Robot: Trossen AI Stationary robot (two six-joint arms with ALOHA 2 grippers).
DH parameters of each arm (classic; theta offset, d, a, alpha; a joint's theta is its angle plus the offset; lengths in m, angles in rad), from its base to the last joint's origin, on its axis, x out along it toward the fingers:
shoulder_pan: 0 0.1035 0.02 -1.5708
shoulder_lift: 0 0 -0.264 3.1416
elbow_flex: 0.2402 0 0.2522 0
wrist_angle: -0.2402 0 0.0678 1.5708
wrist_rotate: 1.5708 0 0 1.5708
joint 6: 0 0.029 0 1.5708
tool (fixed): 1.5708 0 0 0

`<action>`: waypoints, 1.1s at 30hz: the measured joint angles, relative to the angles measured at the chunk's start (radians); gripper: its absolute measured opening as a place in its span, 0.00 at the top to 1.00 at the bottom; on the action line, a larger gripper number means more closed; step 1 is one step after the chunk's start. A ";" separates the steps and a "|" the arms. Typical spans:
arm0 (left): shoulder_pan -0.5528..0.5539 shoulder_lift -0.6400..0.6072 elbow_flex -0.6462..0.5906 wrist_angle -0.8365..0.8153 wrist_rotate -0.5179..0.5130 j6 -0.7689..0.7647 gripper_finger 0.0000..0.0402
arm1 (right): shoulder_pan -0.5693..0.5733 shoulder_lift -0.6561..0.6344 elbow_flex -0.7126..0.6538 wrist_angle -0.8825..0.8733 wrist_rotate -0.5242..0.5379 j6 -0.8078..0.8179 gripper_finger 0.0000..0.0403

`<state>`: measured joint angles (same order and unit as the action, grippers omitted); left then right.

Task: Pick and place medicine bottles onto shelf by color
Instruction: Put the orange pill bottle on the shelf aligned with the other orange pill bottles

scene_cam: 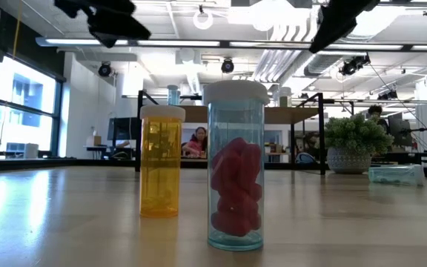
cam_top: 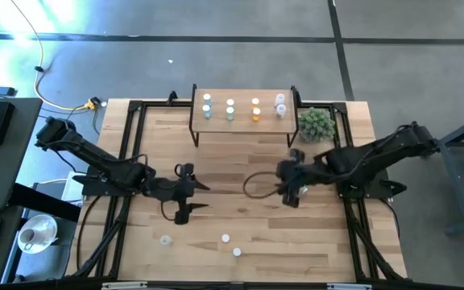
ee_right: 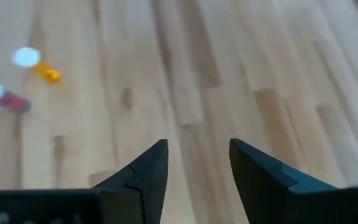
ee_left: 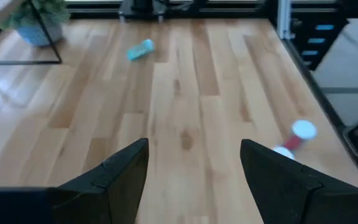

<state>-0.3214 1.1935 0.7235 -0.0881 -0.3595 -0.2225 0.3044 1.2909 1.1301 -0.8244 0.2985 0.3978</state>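
Two arms hang over the middle of the tabletop (cam_top: 240, 221), and neither has anything in its grip. Left gripper (cam_top: 198, 196) sits left of centre with its jaws spread wide, nothing between them but bare wood in its wrist view. Right gripper (cam_top: 294, 192) is right of centre, jaws parted to a moderate gap, also empty and touching nothing, with plain planks showing between its fingers (ee_right: 143, 172).

Up at the far edge stands the shelf (cam_top: 244, 101), and on it is a row of upright bottles: a light blue pair (cam_top: 206, 106), a greenish pair (cam_top: 229, 110), an orange pair (cam_top: 255, 111) and a clear pair (cam_top: 279, 105), each group apart from the next. Just beside the shelf's right end is the spiky green plant (cam_top: 316, 123).

Down near the front edge, three bottles wait on the tabletop, well apart from both grippers: one at the left (cam_top: 165, 239), one in the middle (cam_top: 225, 238), one just right of it (cam_top: 237, 252). From table level, an orange bottle (scene_cam: 161, 160) stands upright beside a clear bottle with red contents (scene_cam: 235, 166). One light blue bottle (ee_left: 140, 50) lies on its side on the wood near the plant pot
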 joint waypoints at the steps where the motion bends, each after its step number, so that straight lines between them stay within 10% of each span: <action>1: -0.009 -0.008 -0.001 -0.022 0.000 -0.008 0.39 | 0.015 0.015 0.000 0.025 0.000 -0.010 0.60; 21: -0.270 -0.060 -0.002 -0.383 -0.007 -0.433 0.39 | 0.109 0.233 -0.001 0.425 -0.079 -0.310 0.60; 33: -0.413 -0.055 -0.005 -0.386 -0.211 -0.508 0.39 | 0.109 0.363 0.000 0.669 -0.252 -0.436 0.60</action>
<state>-0.7345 1.1389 0.7185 -0.4740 -0.5707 -0.7303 0.4133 1.6536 1.1300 -0.1550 0.0468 -0.0383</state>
